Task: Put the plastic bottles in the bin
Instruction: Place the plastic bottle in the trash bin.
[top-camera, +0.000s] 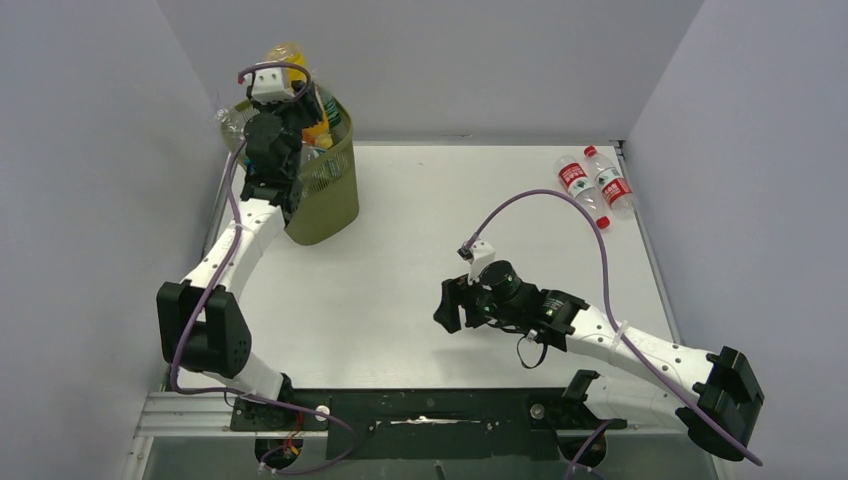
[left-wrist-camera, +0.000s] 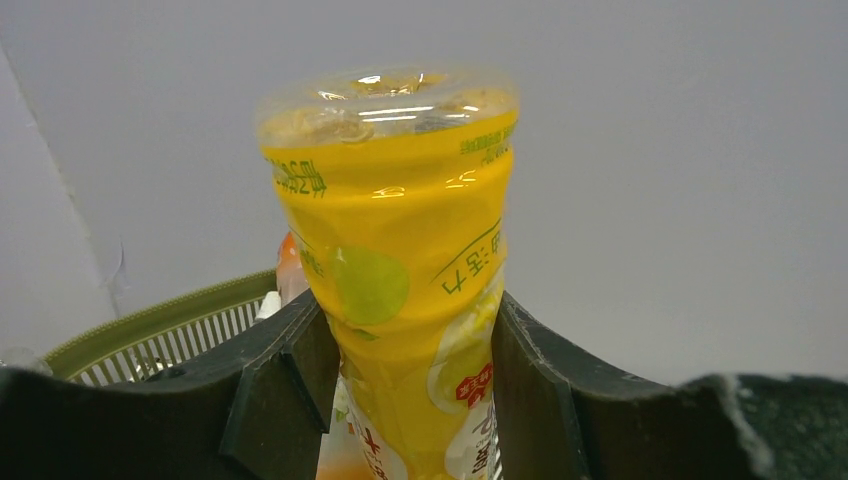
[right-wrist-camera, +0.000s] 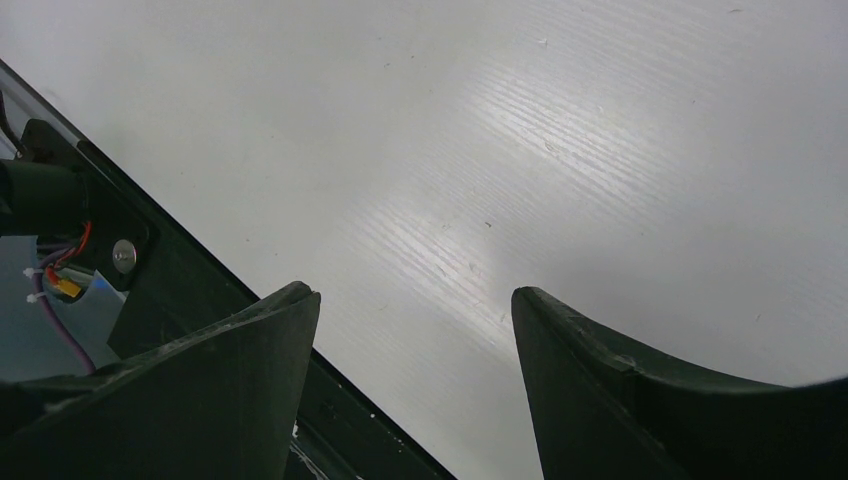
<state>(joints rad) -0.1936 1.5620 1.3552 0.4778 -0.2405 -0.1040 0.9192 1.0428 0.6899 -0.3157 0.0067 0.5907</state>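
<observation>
Your left gripper (left-wrist-camera: 408, 345) is clamped on a yellow-labelled clear plastic bottle (left-wrist-camera: 390, 200), above the olive-green mesh bin (top-camera: 330, 200). Your right gripper (right-wrist-camera: 415, 320) is wide and empty, over the white tabletop (top-camera: 400, 230). Two red-labelled clear bottles (top-camera: 592, 185) lie at the far-right corner.

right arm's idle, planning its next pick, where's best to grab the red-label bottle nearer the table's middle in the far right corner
Probably its near end by the red cap, coming straight down, fingers straddling the red-label bottle. It lies flat, tight beside the neighbouring bottle, so its middle leaves little finger room; that end juts clear.
</observation>
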